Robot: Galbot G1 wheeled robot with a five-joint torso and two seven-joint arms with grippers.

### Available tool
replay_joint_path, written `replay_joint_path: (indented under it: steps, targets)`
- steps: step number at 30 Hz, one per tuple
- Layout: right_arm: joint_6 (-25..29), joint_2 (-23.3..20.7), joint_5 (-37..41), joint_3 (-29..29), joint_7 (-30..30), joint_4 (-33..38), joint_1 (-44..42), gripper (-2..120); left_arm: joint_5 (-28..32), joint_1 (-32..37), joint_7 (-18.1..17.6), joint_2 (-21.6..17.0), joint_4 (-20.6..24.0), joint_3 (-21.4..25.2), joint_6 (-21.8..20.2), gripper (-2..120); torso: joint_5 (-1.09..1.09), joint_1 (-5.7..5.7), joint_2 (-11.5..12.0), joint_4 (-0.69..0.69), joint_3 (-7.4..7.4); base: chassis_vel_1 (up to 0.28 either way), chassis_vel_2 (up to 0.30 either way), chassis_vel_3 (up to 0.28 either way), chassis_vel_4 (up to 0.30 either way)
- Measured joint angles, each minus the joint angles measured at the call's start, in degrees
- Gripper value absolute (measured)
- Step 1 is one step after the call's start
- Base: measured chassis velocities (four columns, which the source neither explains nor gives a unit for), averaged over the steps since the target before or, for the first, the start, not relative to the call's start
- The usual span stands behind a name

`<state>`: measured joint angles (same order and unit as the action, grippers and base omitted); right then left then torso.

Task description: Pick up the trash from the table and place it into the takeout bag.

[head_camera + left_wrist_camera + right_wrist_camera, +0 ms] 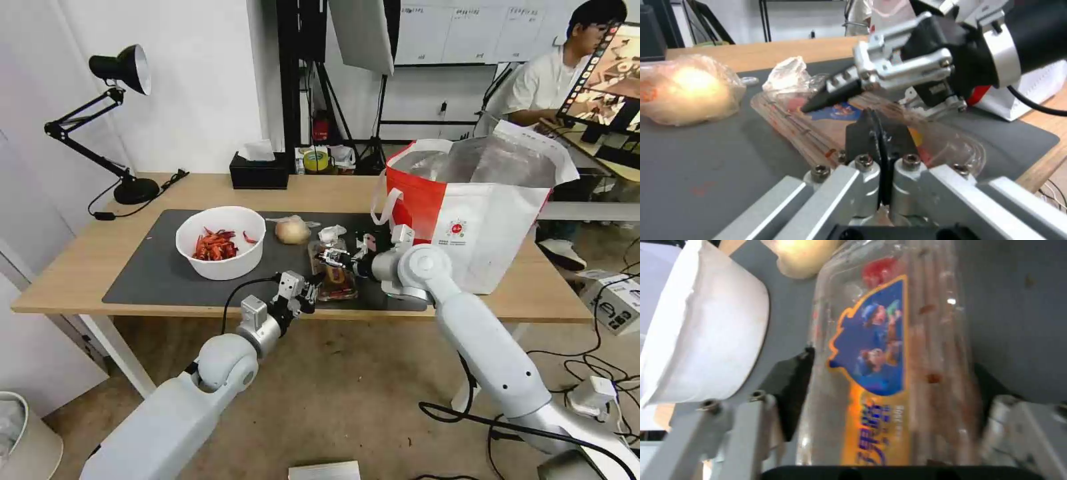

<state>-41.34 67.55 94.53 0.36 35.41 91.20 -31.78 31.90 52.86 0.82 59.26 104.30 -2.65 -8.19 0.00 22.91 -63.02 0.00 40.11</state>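
Note:
On the dark mat (pixel 150 270) of the table (pixel 200 190) lies the clear tray with reddish remains (pixel 335 277), also close up (pixel 889 350). My right gripper (pixel 331 257) is open, its fingers (pixel 789 386) standing on either side of the tray, close to its sides. My left gripper (pixel 309 293) is shut at the tray's front left edge, its pads (pixel 871 133) pressed together over the tray's rim (pixel 791 123). The white bowl of crayfish shells (pixel 220 243) sits to the left of the tray, the beige wrapped ball (pixel 292 231) and the crumpled tissue (pixel 331 233) behind it. The takeout bag (pixel 480 213) stands open to the right.
A black tissue box (pixel 259 172) and a black desk lamp (pixel 123 127) stand at the table's back. On the floor are cables and a white box (pixel 620 303) at the right, and a bin (pixel 20 433) at the lower left.

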Motion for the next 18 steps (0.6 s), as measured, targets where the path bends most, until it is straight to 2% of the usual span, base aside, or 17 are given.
replay_joint_path:
  steps: [1,3,5,7,9,11,12,14,16,18]
  targets:
    - [0.0,-0.1,0.0,0.0,0.0,0.1,-0.2,60,0.0,0.2,0.0,-0.1,0.1,0.2,0.0,0,0.0,0.0,0.0,0.0,0.0,0.0,0.0,0.0,0.0]
    - [0.0,-0.1,-0.1,0.1,0.0,0.2,-0.2,58,0.0,0.3,0.0,-0.1,0.2,0.3,0.0,0,0.0,0.0,0.0,0.0,0.0,0.0,0.0,0.0,0.0]
    - [0.0,-0.1,-0.3,0.5,0.1,0.6,-0.7,44,-0.1,0.9,0.1,-0.2,0.6,0.6,0.1,0,0.0,0.0,0.0,0.0,0.0,0.0,0.0,0.0,0.0]
    - [0.0,-0.1,-0.3,0.7,0.1,0.7,-0.8,43,-0.1,1.0,0.1,-0.2,0.7,0.6,0.1,0,0.0,0.0,0.0,0.0,0.0,0.0,0.0,0.0,0.0]
    - [0.0,0.2,-0.3,1.5,0.2,0.9,-1.5,30,-0.2,1.7,0.1,-0.1,1.0,0.9,0.1,0,0.0,0.0,0.0,0.0,0.0,0.0,0.0,0.0,0.0]
    - [0.0,0.2,-0.3,1.6,0.2,0.9,-1.6,28,-0.3,1.9,0.1,-0.1,1.1,1.1,0.1,0,0.0,0.0,0.0,0.0,0.0,0.0,0.0,0.0,0.0]
    - [0.0,0.2,-0.6,1.8,0.2,1.0,-1.9,20,-0.3,2.4,0.1,-0.2,1.3,1.5,0.1,0,0.0,0.0,0.0,0.0,0.0,0.0,0.0,0.0,0.0]
    - [0.0,0.2,-0.7,1.9,0.1,1.0,-2.0,17,-0.3,2.6,0.1,-0.4,1.5,1.7,0.1,0,0.0,0.0,0.0,0.0,0.0,0.0,0.0,0.0,0.0]
    - [0.0,0.2,-1.3,1.9,-0.1,1.0,-2.2,5,-0.3,3.1,0.2,-1.3,2.0,2.2,0.3,0,0.0,0.0,0.0,0.0,0.0,0.0,0.0,0.0,0.0]
    - [0.0,0.2,-1.3,2.0,-0.1,1.0,-2.3,2,-0.3,3.3,0.2,-1.6,2.2,2.4,0.4,0,0.0,0.0,0.0,0.01,0.0,0.0,0.0,0.0,0.0]
